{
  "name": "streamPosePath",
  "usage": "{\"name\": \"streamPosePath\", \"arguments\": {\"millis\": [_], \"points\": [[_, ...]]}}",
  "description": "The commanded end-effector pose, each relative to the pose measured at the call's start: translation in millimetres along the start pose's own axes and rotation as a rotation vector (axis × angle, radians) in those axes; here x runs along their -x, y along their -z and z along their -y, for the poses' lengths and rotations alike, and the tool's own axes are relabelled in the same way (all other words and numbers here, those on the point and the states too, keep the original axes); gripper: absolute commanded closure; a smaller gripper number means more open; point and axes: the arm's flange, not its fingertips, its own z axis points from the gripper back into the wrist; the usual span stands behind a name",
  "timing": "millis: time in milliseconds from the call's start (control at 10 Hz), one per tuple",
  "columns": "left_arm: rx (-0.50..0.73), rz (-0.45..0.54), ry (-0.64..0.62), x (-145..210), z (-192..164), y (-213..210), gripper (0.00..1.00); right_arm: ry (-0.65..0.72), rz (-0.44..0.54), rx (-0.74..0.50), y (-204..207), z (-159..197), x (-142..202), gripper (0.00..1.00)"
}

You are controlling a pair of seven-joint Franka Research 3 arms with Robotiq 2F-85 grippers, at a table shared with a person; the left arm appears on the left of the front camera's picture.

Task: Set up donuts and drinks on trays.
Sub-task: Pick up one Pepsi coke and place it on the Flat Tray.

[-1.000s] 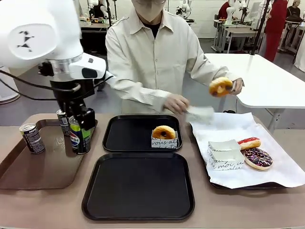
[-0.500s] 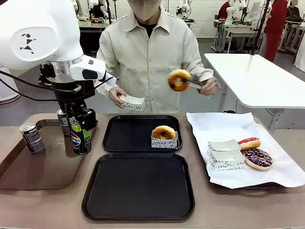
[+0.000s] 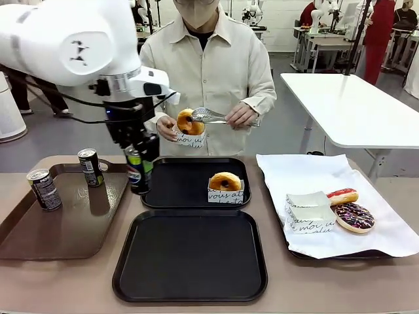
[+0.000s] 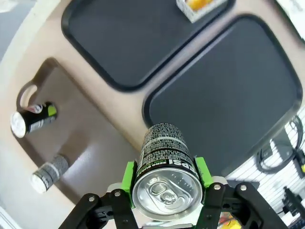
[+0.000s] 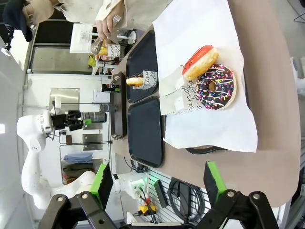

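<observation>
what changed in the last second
The left hand, holding the Pepsi can, carried it right, toward the far tray. The person swung the donut in tongs left into a sleeve. Two cans, the sleeved donut and the iced donuts stayed put.

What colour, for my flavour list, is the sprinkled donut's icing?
Sprinkled donut: dark chocolate brown; best in right wrist view.
</observation>
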Motion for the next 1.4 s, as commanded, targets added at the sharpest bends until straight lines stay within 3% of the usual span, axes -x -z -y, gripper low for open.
{"name": "streamPosePath", "arguments": {"millis": [0, 300, 400, 500, 700, 1000, 1300], "points": [[0.013, 0.03, -0.092, -48.0, -12.7, 17.7, 0.41, -0.002, 0.013, -0.024, -0.3, -1.1, -2.8, 0.0], [0.005, 0.036, -0.142, -79.0, -22.5, 49.6, 0.41, -0.002, 0.013, -0.024, -0.3, -1.1, -2.8, 0.0], [0.034, 0.011, -0.113, -57.7, -18.8, 39.7, 0.41, -0.002, 0.013, -0.024, -0.3, -1.1, -2.8, 0.0], [0.078, -0.021, -0.061, -10.1, -14.3, 22.2, 0.41, -0.002, 0.013, -0.024, -0.3, -1.1, -2.8, 0.0], [0.072, -0.003, 0.002, 51.2, -3.0, 19.2, 0.41, -0.002, 0.013, -0.024, -0.3, -1.1, -2.8, 0.0], [0.049, -0.003, -0.016, 50.8, -0.2, 22.9, 0.41, -0.002, 0.013, -0.024, -0.3, -1.1, -2.8, 0.0], [-0.024, 0.016, -0.068, -0.9, 4.0, 30.0, 0.41, -0.002, 0.013, -0.024, -0.3, -1.1, -2.8, 0.0]]}}
